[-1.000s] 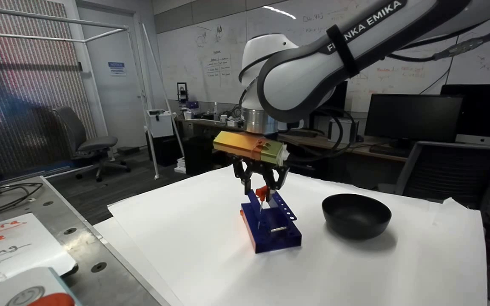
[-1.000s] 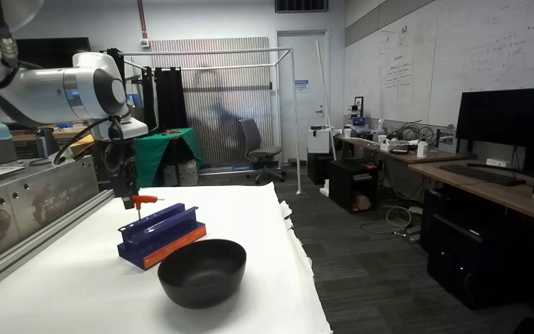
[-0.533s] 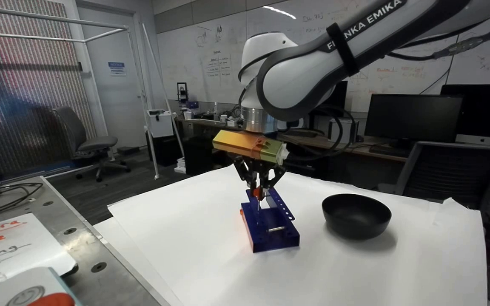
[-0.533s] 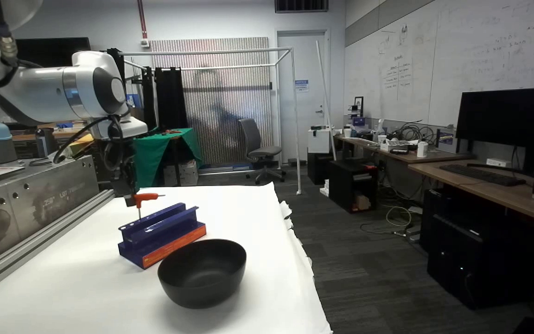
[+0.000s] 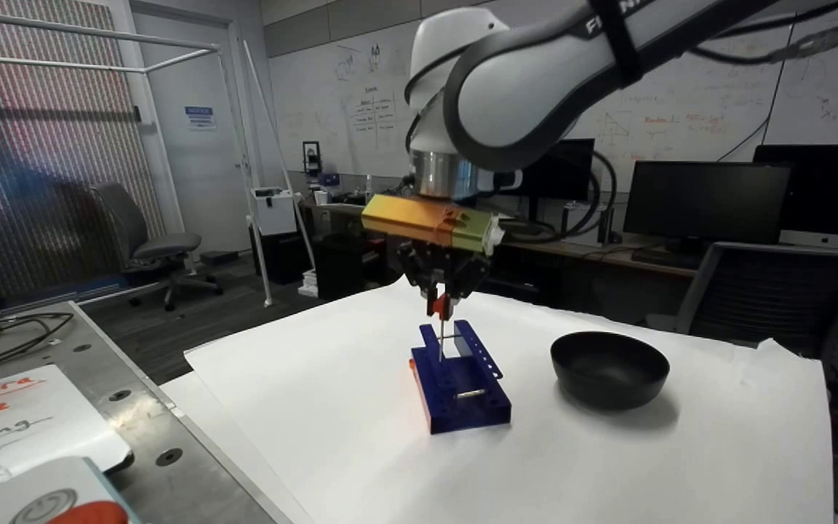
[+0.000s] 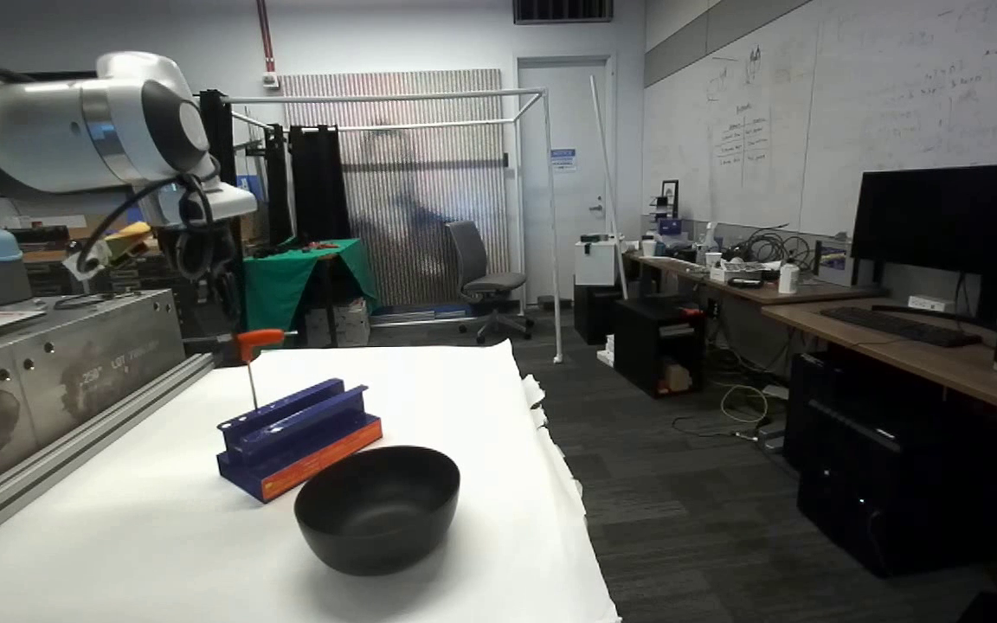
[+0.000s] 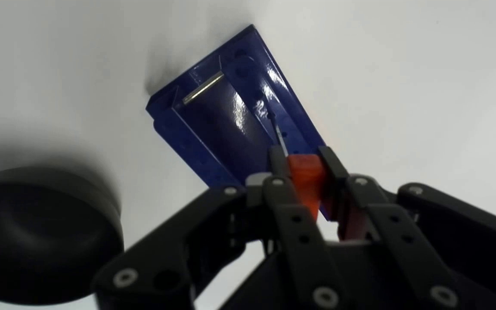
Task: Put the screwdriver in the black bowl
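Orange fills the pinch in the wrist view: the gripper (image 7: pixel 306 162) holds the screwdriver (image 7: pixel 308 181) by its handle, shaft slanting to a row of holes in the blue block (image 7: pixel 220 125). In an exterior view the shaft ends at the block (whether the tip is free cannot be told), with the black bowl (image 6: pixel 377 510) near. In an exterior view the bowl sits between the block and the right edge of the desk (image 5: pixel 572 466). The step in hand looks like the lift-out; next it calls for height, a carry toward that edge, and release inside the bowl.
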{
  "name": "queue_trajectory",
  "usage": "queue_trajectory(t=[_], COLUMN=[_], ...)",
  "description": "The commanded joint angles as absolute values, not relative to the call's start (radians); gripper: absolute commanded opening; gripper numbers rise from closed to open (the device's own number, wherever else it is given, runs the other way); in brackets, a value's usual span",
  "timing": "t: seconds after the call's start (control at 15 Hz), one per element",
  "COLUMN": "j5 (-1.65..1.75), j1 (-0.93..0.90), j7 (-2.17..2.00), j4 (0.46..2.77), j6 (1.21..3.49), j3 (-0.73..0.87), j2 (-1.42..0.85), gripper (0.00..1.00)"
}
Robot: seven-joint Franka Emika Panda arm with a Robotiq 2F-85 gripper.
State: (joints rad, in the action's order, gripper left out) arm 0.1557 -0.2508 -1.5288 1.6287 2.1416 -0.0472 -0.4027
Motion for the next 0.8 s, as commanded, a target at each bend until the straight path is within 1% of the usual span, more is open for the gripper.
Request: queue_trajectory(t=[0.0,0.2,0.33,0.47,0.6,0.73], j5=[0.201,0.248,0.314,0.356,0.382,0.42], j1=[-0.278,-0.284,-0.275,-0.257,-0.235,-0.215], j7=[-1.508,-1.522,-1.571,-1.595,-1.604,-1.651], j4=[1.669,1.653,1.686,1.729,1.776,1.849], j6=[2.026,1.859,1.735,1.671,1.639,1.719], j3=[-0.052,-0.067,-0.07,-0.072,-0.068,-0.059], j2=[-0.235,-0.163,-0.124,-0.11,-0.117,-0.142], gripper=[0.13,0.13,0.13,0.13,0.12,0.12])
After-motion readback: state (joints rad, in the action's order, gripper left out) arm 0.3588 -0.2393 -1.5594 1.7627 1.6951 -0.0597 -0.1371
